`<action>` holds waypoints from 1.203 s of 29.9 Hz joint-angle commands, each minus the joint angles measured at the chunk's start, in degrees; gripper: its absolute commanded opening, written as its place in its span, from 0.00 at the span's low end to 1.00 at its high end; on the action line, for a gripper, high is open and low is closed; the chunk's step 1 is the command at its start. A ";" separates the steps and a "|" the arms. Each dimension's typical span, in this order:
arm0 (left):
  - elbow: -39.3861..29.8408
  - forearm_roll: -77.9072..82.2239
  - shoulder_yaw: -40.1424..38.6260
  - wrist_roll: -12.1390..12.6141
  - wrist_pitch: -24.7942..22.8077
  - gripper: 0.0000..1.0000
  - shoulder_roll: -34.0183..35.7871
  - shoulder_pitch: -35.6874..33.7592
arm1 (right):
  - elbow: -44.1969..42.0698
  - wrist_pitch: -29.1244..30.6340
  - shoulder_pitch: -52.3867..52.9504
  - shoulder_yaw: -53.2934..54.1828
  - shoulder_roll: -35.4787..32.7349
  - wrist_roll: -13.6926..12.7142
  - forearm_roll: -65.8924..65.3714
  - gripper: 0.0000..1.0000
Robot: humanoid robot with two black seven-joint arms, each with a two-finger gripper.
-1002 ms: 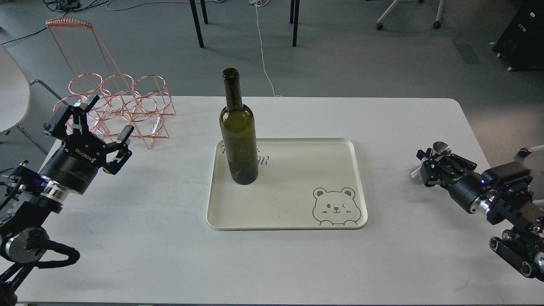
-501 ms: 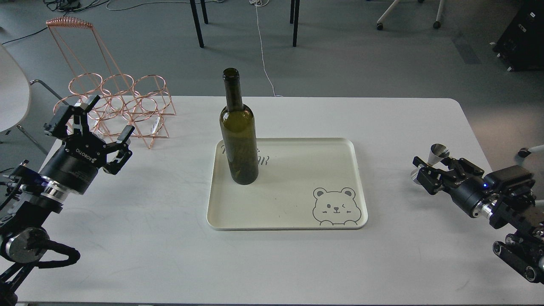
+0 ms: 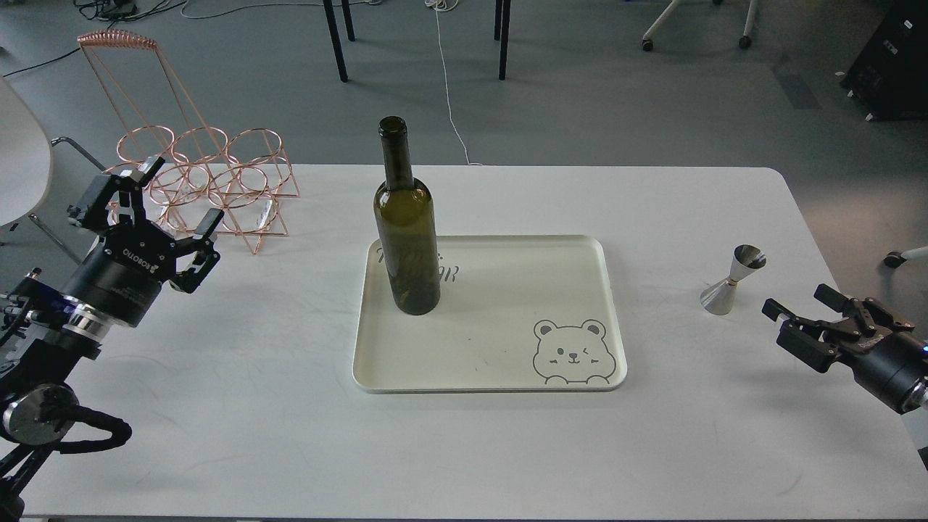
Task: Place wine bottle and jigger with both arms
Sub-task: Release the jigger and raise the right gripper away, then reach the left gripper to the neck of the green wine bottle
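The tall dark olive-green wine bottle (image 3: 406, 228) stands upright on the back left part of the cream tray (image 3: 500, 377). The small silver jigger (image 3: 732, 280) stands upright on the white table, right of the tray and off it. My right gripper (image 3: 795, 309) is open and empty, a short way to the right of the jigger and apart from it. My left gripper (image 3: 174, 194) is open and empty at the left side of the table, next to the copper rack and far from the bottle.
A copper wire rack (image 3: 199, 181) stands at the table's back left, close behind my left gripper. The tray has a bear drawing (image 3: 573, 351) in its front right corner. The white table (image 3: 290, 435) ends at front and right edges near my right arm.
My right gripper has let go of the jigger and pulled back to the right and toward me. The jigger now stands alone. My left gripper has risen slightly.
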 commanded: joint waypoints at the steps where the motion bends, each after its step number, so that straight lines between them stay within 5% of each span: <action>1: 0.00 0.00 -0.19 0.00 0.00 0.98 0.14 -0.16 | 13.77 0.00 0.15 0.20 -3.81 0.01 14.45 0.98; 6: -0.09 0.00 -0.37 0.00 0.00 0.98 1.54 -0.51 | 19.33 3.99 6.73 1.25 -2.67 0.01 34.58 0.98; 14: -3.78 4.99 -0.90 0.00 0.00 0.98 5.32 -1.92 | 14.77 23.76 17.99 1.78 8.31 0.01 68.25 0.98; 23: -17.22 47.22 -6.09 0.00 0.00 0.98 5.94 -4.10 | -4.74 43.63 17.38 2.83 19.04 0.01 77.16 0.99; 29: -17.76 77.57 -5.03 0.00 4.27 0.98 5.94 -13.77 | -5.01 43.73 17.21 2.83 19.13 0.01 76.98 0.99; 36: -17.76 89.90 0.93 0.00 5.49 0.98 5.77 -20.98 | -4.92 43.73 17.21 2.92 18.95 0.01 76.98 0.99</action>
